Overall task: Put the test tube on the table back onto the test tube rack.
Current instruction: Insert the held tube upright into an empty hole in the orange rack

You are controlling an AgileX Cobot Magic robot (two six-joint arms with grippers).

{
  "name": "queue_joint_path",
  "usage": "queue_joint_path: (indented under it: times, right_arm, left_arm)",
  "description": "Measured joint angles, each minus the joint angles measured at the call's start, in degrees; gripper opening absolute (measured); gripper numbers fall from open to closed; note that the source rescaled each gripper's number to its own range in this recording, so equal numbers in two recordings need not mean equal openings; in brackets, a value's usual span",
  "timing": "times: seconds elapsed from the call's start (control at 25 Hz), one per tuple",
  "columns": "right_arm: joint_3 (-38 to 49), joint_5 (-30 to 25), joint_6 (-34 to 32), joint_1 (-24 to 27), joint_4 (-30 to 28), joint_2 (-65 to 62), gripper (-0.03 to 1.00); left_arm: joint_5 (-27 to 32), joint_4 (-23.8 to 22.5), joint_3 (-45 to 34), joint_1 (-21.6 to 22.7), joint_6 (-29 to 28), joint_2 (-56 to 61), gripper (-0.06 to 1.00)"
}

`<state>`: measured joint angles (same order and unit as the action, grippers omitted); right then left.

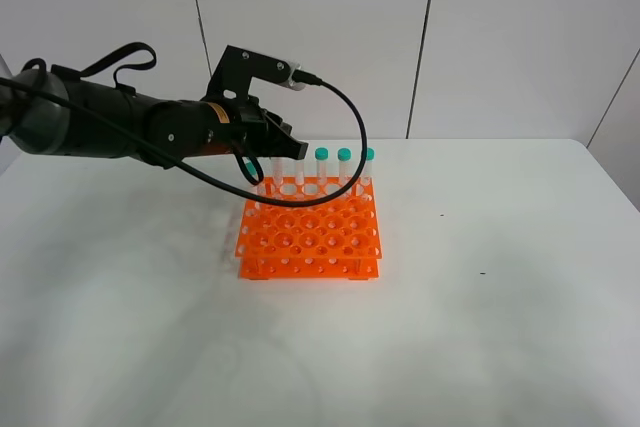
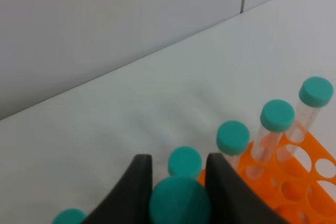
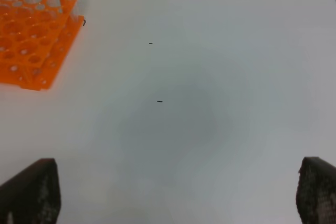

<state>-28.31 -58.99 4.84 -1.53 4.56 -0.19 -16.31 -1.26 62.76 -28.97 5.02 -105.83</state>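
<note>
**A:** Where is the test tube point(image 2: 180, 203)?

**B:** Its teal cap sits between the two dark fingers point(image 2: 137, 195) of the left claw point(image 1: 278, 147), which is closed tight on it. The wrist view shows only the cap. The tube's body is hidden, so I cannot tell whether its tip is in a hole.

**A:** How is the arm posed?

**B:** The left arm point(image 1: 110, 127) reaches in from the left of the overhead view, almost level. Its claw hangs over the back left corner of the test tube rack point(image 1: 310, 237). A black cable point(image 1: 352, 137) loops from the wrist camera down past the claw.

**A:** What does the rack hold?

**B:** It is bright orange, two-tiered, with a grid of round holes, and it stands on the white counter point(image 1: 500, 297). Teal-capped tubes stand upright along its back row only, and the rows nearer the front are open holes. Three capped tubes point(image 1: 344, 154) stand clear to the right of the claw. More clear tubes sit directly under the claw. In the left wrist view the held cap lines up with that row, with one capped tube just beyond it and another to one side.

**A:** And the other arm?

**B:** The right claw point(image 3: 173, 190) is spread wide with nothing between its tips. It looks down on bare counter, well apart from the rack.
</note>
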Motion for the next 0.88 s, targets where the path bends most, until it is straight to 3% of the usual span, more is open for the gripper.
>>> queue_joint_path:
  times: [0.12,0.88]
  right_arm:
    - [0.0,0.0,0.0,0.0,0.0,0.0,1.0]
    - [0.0,0.0,0.0,0.0,0.0,0.0,1.0]
  left_arm:
    - [-2.3,0.0,-1.8,0.0,0.0,0.0,0.0]
    - [-2.8,0.0,-1.9,0.0,0.7,-2.1,0.0]
